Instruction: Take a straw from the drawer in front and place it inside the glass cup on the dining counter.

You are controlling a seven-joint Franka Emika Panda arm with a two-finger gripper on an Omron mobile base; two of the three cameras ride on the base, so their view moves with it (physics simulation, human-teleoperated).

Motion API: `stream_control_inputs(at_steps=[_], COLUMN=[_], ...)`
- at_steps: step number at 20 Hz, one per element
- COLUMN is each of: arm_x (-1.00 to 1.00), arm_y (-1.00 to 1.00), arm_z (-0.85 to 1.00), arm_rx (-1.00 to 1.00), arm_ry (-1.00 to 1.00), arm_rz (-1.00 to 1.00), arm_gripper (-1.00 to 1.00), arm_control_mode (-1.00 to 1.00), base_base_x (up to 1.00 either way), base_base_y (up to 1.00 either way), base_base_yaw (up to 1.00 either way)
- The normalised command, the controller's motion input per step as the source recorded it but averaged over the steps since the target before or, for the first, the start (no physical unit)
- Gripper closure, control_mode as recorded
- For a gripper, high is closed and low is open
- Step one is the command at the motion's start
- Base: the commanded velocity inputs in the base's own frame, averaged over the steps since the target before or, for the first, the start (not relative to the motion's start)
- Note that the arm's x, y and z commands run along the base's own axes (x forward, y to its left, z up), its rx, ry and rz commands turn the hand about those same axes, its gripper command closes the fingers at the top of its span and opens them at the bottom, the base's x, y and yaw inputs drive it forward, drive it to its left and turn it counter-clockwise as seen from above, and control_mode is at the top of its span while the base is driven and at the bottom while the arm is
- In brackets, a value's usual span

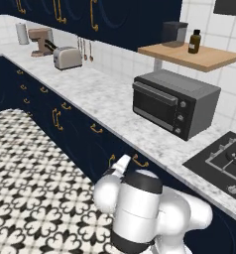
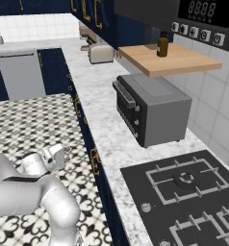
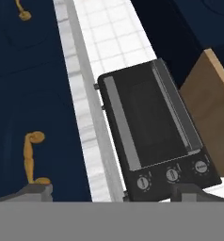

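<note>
2 fingertips point(image 3: 38, 190) wide apart, nothing held.

White arm with dark joints, folded low with its elbow raised. The two-finger pincer point(image 3: 111, 190) points level toward the cabinet fronts, its dark fingertips point(image 3: 36, 189) set wide apart, holding nothing.
</note>
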Motion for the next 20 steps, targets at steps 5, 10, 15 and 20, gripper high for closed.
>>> stream_control_inputs(at_steps=[5,10,15,20], arm_x=[0.17,0.28,0.26,0.08], arm_y=[0.00,-0.03,-0.10,-0.32], arm_z=[-0.09,-0.08,-0.19,-0.39], arm_rx=[-0.09,-0.04,0.00,0.00], arm_ry=[0.01,0.02,0.00,0.00], arm_rz=[-0.23,-0.25,-0.20,-0.13], arm_gripper=[-1.00,-1.00,-1.00,-1.00], arm_control_mode=[-1.00,-1.00,-1.00,-1.00], base_base_x=[0.00,0.00,0.00,0.00], base_base_y=[0.00,0.00,0.00,0.00], base_base_yaw=[0.00,0.00,0.00,0.00])
